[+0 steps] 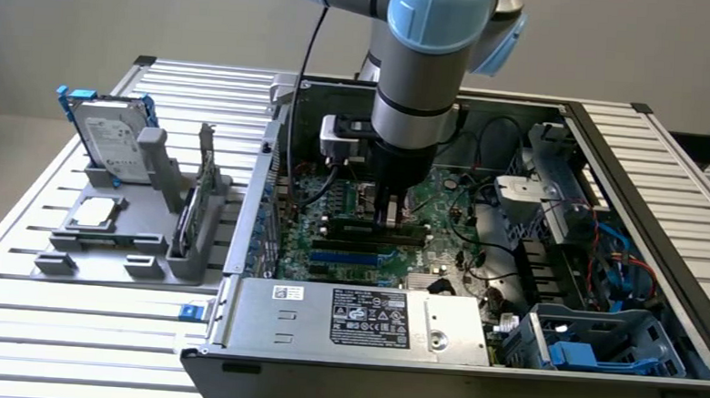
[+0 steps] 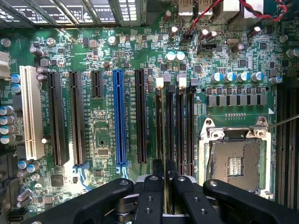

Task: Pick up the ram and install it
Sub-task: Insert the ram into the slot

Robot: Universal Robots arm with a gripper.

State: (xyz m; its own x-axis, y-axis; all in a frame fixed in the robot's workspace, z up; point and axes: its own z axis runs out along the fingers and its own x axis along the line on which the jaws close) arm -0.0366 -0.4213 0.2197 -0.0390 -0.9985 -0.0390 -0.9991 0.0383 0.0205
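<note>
Your arm stands upright over the open computer case (image 1: 645, 223).
The gripper (image 2: 165, 173) points straight down at the motherboard (image 2: 107, 135), fingers (image 2: 153, 186) nearly together, clamped on the ram (image 1: 393, 225), which sits edge-on over the black memory slots (image 2: 180, 126) beside the processor socket (image 2: 236, 158).

Set on slatted table (image 1: 32, 328): open computer case (image 1: 643, 269) toward exterior view's right edge, parts holder (image 1: 123, 232) beside it at left; gripper (image 1: 390, 221) lowered inside case, over motherboard (image 1: 354, 208) slots.
</note>
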